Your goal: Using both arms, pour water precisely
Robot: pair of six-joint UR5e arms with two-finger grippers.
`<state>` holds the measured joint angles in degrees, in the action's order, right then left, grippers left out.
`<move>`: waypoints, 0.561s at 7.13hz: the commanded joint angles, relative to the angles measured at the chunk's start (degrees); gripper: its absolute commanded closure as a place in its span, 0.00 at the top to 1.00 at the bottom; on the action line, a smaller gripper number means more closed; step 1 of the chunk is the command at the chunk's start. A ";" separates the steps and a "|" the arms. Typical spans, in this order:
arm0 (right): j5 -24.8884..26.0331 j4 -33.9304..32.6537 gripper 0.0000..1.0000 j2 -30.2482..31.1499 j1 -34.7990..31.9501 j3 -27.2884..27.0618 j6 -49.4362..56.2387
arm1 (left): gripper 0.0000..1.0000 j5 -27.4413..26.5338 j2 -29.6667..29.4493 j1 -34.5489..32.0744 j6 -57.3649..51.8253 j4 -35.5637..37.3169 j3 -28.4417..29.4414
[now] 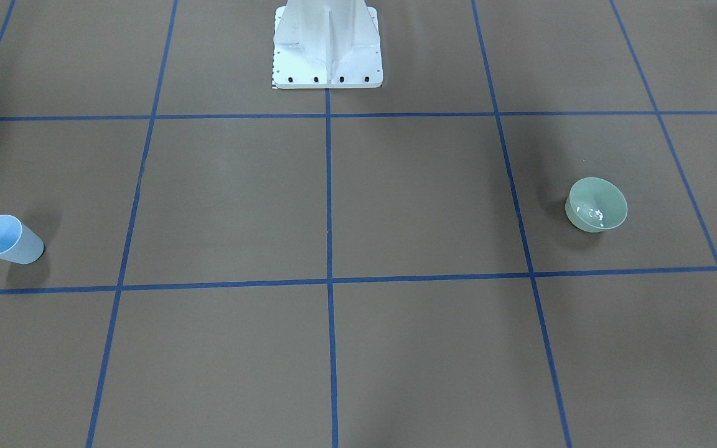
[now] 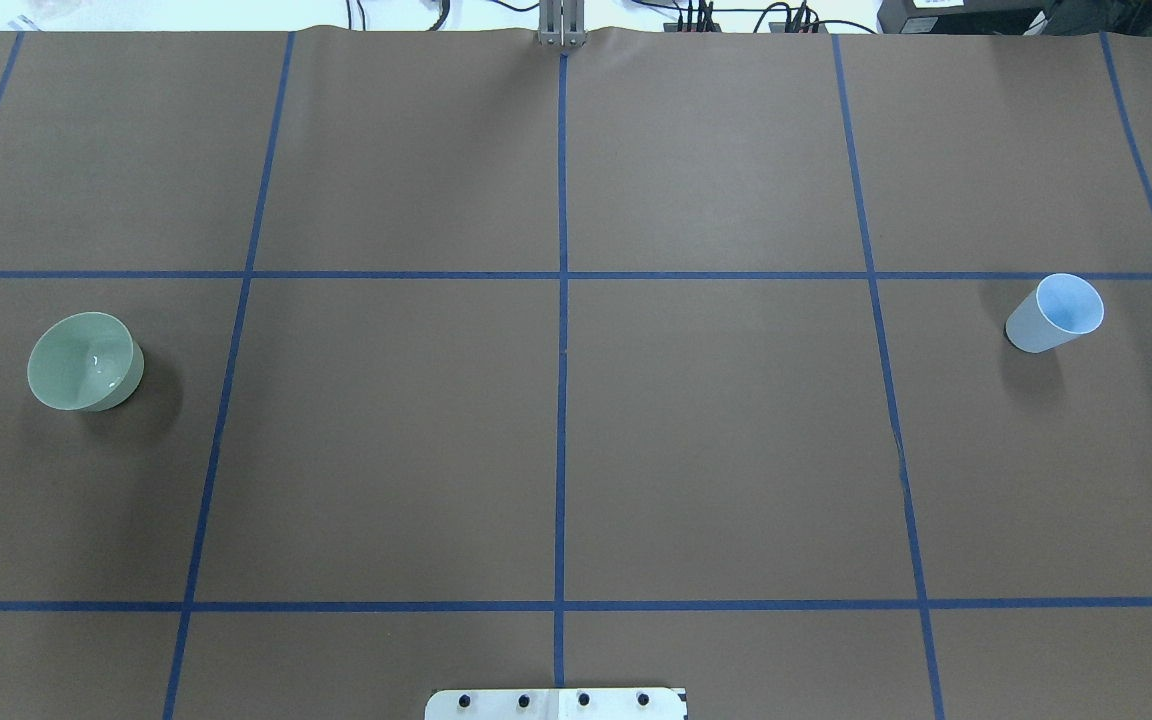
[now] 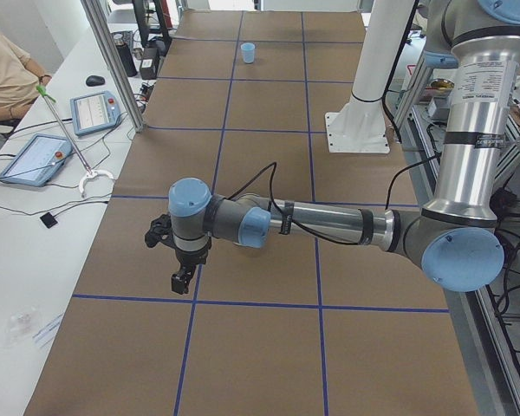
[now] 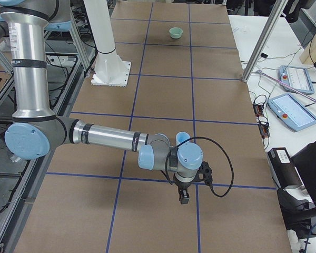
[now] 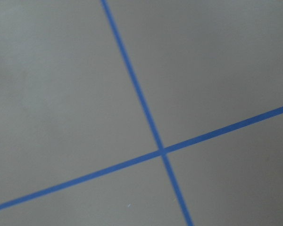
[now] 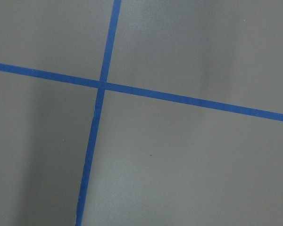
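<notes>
Jaws: left gripper (image 3: 180, 282), right gripper (image 4: 184, 199); both spread wide.
Both hang above the table (image 2: 716, 440); blue cup (image 2: 1056, 314) upright at its right end, green bowl (image 2: 84, 361) at left; water I cannot discern.

Silver arms (image 3: 329, 227) bear blue caps (image 3: 189, 198), black cables (image 4: 230, 171).

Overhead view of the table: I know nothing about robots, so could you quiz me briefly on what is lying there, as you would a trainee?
1. True or false: the blue cup touches the green bowl.
2. On which side of the robot does the green bowl stand? A. its left B. its right C. dead centre
3. Fill in: the tape lines on the brown table are ___.
Key: 1 false; 2 A; 3 blue.
</notes>
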<state>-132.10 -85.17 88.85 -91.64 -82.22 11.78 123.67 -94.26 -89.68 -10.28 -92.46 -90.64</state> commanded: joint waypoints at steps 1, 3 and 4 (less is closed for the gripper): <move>0.00 0.00 1.00 0.01 0.05 0.04 0.00 | 1.00 -1.51 1.35 -3.21 -0.18 2.11 0.11; 0.00 0.00 1.00 0.01 0.05 0.04 0.00 | 1.00 2.27 1.45 -3.05 -0.09 1.76 0.46; 0.00 0.00 1.00 0.01 0.05 0.04 0.00 | 1.00 2.28 2.93 -3.05 -0.18 1.32 -0.15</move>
<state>-132.10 -85.17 88.86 -91.60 -82.18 11.78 125.33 -92.50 -92.69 -10.40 -90.72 -90.41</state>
